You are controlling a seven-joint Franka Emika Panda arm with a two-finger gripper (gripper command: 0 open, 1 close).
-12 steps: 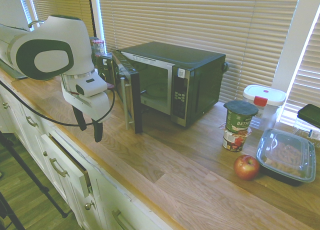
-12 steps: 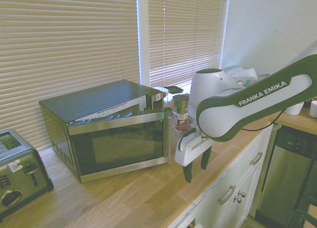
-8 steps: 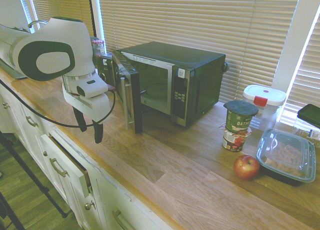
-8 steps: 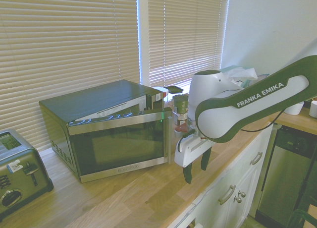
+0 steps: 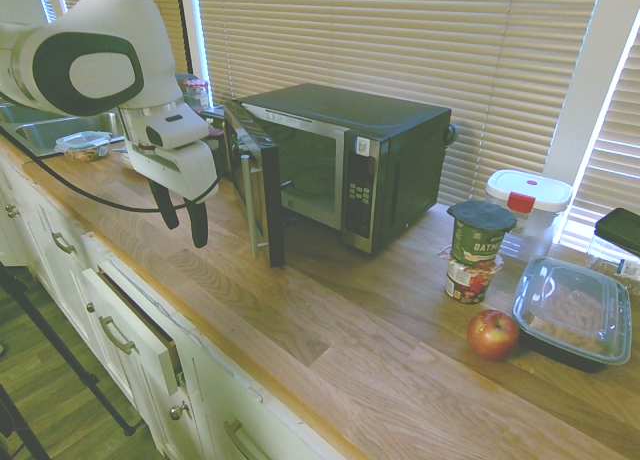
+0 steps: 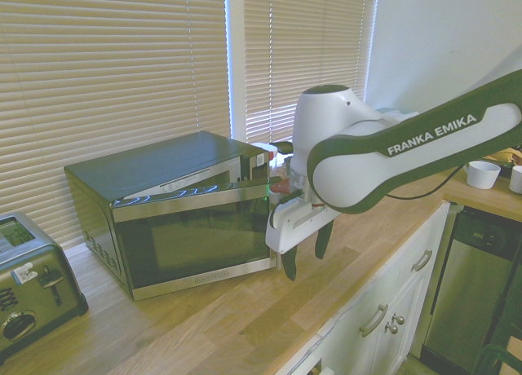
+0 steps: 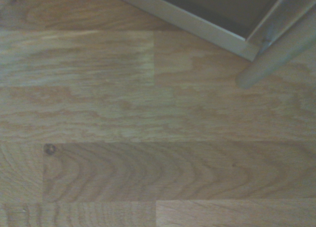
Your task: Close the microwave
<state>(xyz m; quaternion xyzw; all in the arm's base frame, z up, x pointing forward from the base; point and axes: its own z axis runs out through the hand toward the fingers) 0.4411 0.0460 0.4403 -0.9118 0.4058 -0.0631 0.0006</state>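
Plainly, "FRANKA EMIKA" marked the arm (image 6: pixel 408 147); its empty gripper (image 5: pixel 186 234) pointed downward, fingers apart, near the open microwave's (image 5: pixel 345 160) door.

Two wide outside views face the microwave (image 5: pixel 350 130) from opposite sides; the wrist's looks closely down.

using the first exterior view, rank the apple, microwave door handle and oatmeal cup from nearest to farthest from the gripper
1. Door handle: on the open door, beside the gripper
2. Oatmeal cup: past the microwave, atop another cup
Apple: beside those cups; too close to call against 2
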